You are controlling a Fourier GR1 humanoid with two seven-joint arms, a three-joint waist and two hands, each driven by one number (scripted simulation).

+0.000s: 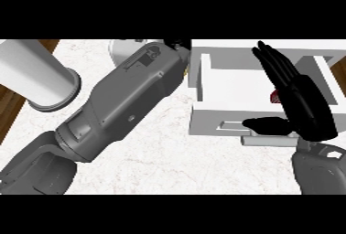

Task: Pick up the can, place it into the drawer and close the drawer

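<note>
While my open right hand (305, 107) hides most of the can (273, 97), I judge it light, rigid and slick: grip its sides.

The pale marbled counter (155, 155) bears a white cylinder (34, 71) at left and an open white drawer (233, 89) at right.

A kitchen, judging by the white marbled counter (159, 153), its open white drawer (216, 124) and the wooden floor (9, 116).
</note>
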